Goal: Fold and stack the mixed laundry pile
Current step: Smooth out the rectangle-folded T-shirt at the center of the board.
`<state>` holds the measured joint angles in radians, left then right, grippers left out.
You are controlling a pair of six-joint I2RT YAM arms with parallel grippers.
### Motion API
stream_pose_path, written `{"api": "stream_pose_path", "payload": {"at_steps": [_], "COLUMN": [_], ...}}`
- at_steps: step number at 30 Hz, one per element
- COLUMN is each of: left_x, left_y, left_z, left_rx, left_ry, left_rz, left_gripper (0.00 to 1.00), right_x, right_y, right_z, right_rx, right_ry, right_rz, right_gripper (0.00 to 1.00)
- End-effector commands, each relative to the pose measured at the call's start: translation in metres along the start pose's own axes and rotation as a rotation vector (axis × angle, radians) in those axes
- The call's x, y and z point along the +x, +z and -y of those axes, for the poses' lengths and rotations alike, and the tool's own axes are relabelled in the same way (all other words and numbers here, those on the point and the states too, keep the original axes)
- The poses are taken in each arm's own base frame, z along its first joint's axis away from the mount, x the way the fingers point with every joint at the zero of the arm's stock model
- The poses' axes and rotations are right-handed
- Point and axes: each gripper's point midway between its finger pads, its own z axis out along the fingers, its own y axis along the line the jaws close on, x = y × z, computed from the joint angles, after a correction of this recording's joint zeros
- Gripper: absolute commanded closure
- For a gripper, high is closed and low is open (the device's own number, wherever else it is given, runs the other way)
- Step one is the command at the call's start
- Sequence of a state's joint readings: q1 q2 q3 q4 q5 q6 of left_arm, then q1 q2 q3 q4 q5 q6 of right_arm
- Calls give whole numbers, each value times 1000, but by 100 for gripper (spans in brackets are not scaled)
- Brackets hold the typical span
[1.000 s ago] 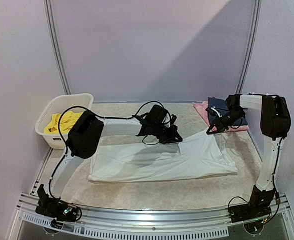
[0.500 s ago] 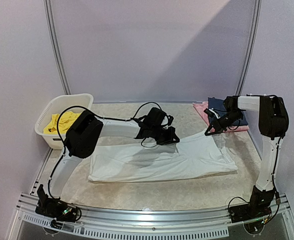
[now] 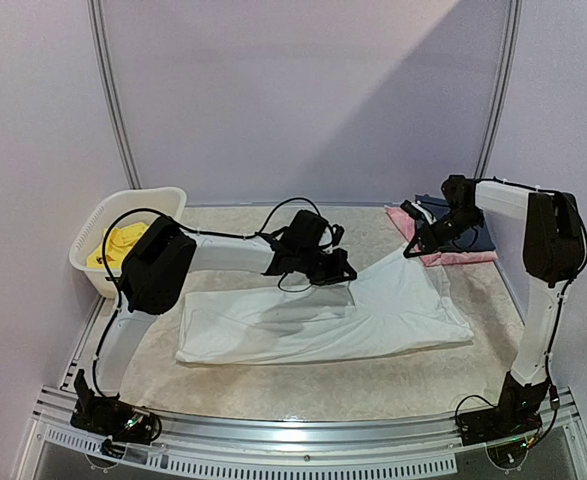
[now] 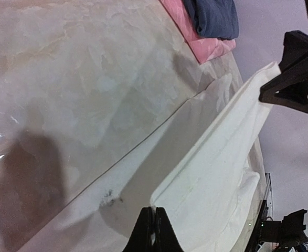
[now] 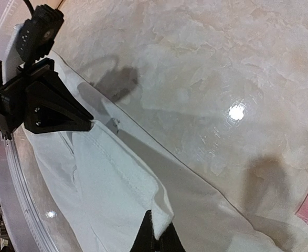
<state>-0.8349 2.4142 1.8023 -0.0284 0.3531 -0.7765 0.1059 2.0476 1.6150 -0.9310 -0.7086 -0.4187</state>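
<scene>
White T-shirt (image 3: 313, 325) spread on desk (image 3: 303, 385), far edge lifted.
Yellow shorts (image 3: 118, 243) lie in basket (image 3: 91, 268), far left. Left gripper (image 3: 345, 272), pressed together, pinches the T-shirt's far edge at centre; right gripper (image 3: 410, 250), likewise closed, pinches its far-right corner.
</scene>
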Motion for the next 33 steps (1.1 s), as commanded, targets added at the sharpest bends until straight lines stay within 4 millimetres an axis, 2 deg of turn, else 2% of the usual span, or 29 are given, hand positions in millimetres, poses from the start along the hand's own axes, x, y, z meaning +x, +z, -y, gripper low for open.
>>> {"api": "stream_pose_path", "payload": {"at_steps": [1,10,14,18,20,21,23,26,28,29,31,33], "left_x": [-13,-13,-9,-4,3,4,2,-2,1,4,17,37], "left_y": [-14,-27,-25,-21,-21,-22,-29,-58,-86,-106,-141,-177], "left_z": [18,16,12,3,-7,-10,-10,-3,2,4,-6,-27], "left_rx": [25,-7,-22,-60,-108,-130,-166,-233,-279,-315,-420,-538], "left_ry": [29,20,12,-6,-29,-33,-10,100,204,241,304,338], "left_rz": [66,113,94,77,46,39,34,2,-52,-86,-168,-237], "left_gripper": [100,99,96,91,88,86,76,69,65,63,61,60], "right_x": [-19,-25,-19,-3,0,0,-1,0,5,12,21,29], "right_y": [-14,-10,-3,15,20,21,14,-6,-19,-20,-24,-28], "right_z": [-9,-17,1,24,28,28,28,22,8,0,-21,-39], "right_rx": [32,63,134,174,170,171,198,251,252,229,166,118], "right_ry": [-57,-103,-66,7,32,37,39,12,-13,-29,-64,-119], "right_rz": [60,57,18,-48,-58,-58,-57,-44,-37,-46,-49,-51], "right_gripper": [99,99,96,90,87,86,76,69,68,67,66,65]}}
